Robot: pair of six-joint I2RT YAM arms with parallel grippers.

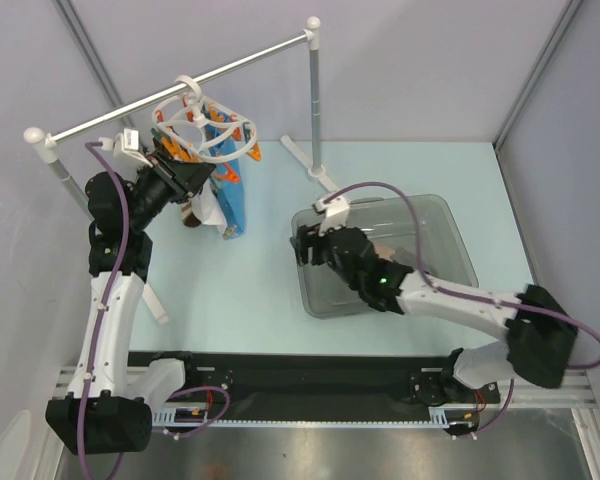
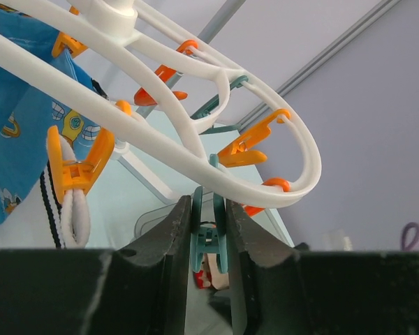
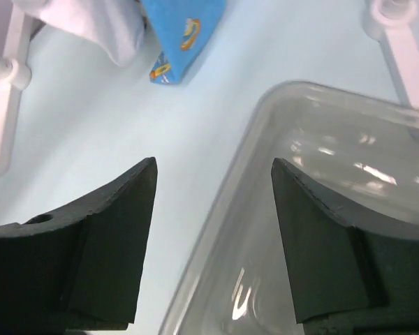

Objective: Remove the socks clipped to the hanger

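Pinching teal clip [image 2: 208,244] between narrow fingers [image 2: 171,258], left gripper [image 2: 208,220] sat just under hanger [image 2: 293,146] ring. Clip's long axis ran vertical, in line with finger gap. Pinkish bit showed below clip; couldn't tell if sock. White sock [image 2: 75,216] hung in orange clip [image 2: 77,167] just left of fingers, beside blue cloth [image 2: 14,132]. Left arm was nearer. Right gripper [image 3: 213,174] gaped wide over clear bin [image 3: 335,139], well apart from hanger.
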